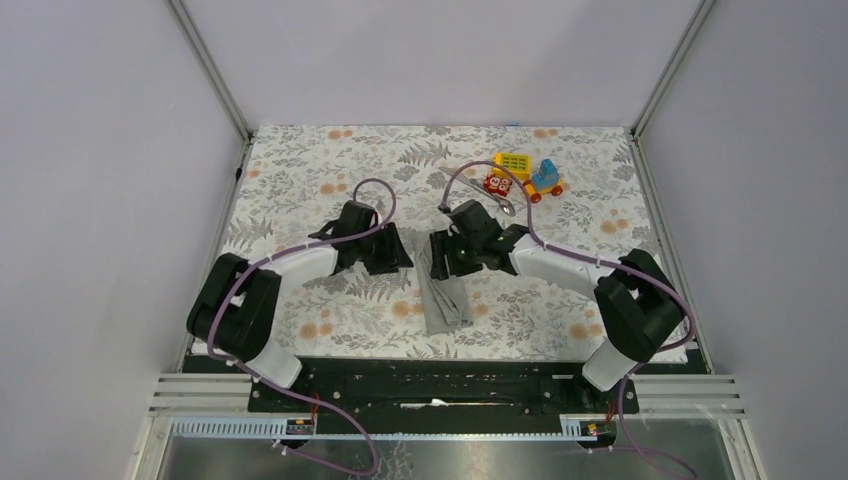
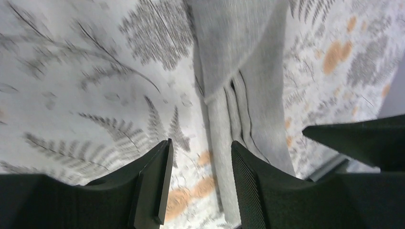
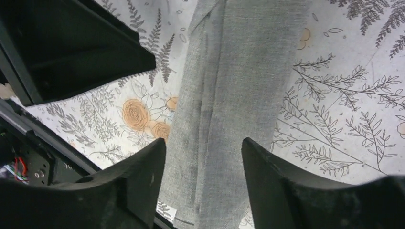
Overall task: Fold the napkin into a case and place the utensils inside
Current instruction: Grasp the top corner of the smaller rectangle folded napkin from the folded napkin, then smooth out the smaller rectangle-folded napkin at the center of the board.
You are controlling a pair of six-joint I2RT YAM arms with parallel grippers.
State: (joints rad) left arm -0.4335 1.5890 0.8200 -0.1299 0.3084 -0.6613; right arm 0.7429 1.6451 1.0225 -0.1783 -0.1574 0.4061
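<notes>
The grey napkin lies folded into a narrow strip on the floral tablecloth, between the two arms. My left gripper stands open at the strip's far left edge. In the left wrist view the left gripper has one finger over the napkin's edge, pinching nothing. My right gripper hovers open over the strip's far end. In its wrist view the right gripper straddles the napkin without holding it. A slim silver utensil lies farther back beside the toys.
Colourful toy blocks sit at the back right of the tablecloth. The two grippers are close together; the left one shows in the right wrist view. The black base rail runs along the near edge.
</notes>
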